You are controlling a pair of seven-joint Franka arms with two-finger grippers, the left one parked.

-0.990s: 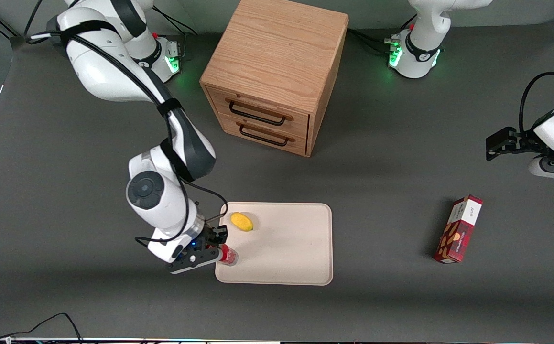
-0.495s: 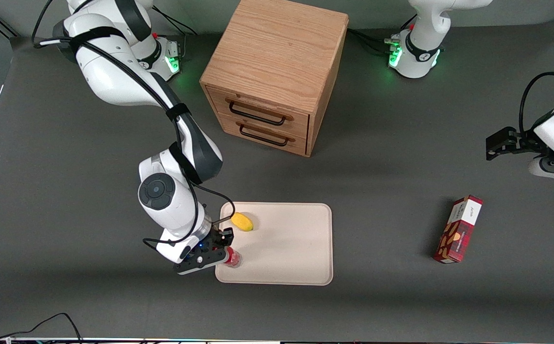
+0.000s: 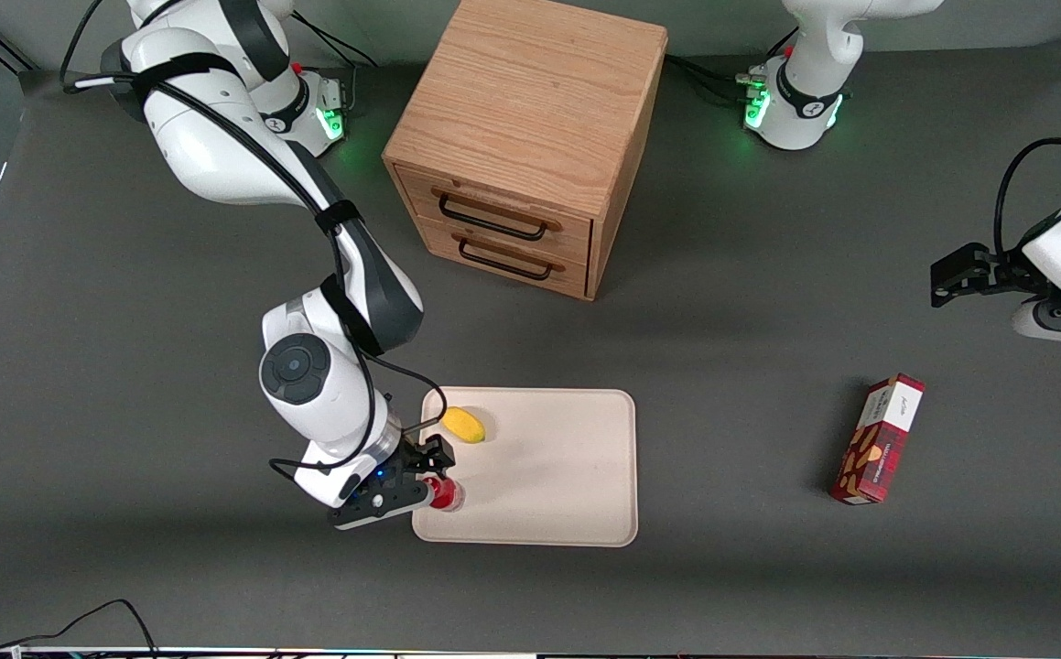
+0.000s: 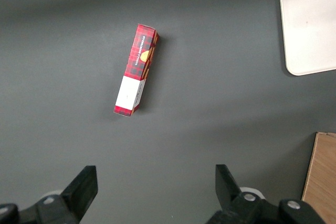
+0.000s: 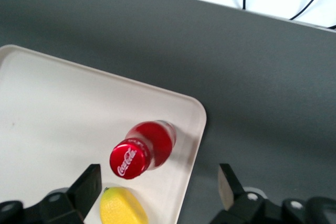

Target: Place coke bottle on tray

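Presently, item one: the hand [image 3: 436, 474], lower left of centre in the front view, hanging over the tray's corner that lies nearest the working arm and the front camera. Its two fingers [image 5: 89, 182] are spread wide, one on each side of the coke bottle and touching nothing.

Item two: coke bottle [image 3: 445, 493], small, red, red cap with white script. It stands upright on the tray, free of the fingers, close to the rounded corner and its rim. The wrist view shows the bottle [image 5: 142, 150] from above, with its cap just beside the yellow fruit.

Item three: tray [image 3: 567, 494], flat, cream-white, rounded corners, low rim, lying on the table in the lower centre of the front view. One corner of the tray [image 4: 310, 24] shows in the upper right of the left wrist view.

Item four: yellow fruit [image 3: 463, 425], lemon-like, on the tray, farther from the front camera than the bottle.

Item five: wooden cabinet [image 3: 530, 137], two drawers with dark handles, upper centre of the front view, well apart from the tray.

Item six: plaid carton [image 3: 878, 439], red and white, lying flat on the table [image 3: 127, 366] toward the parked arm's end, right of frame in the front view.
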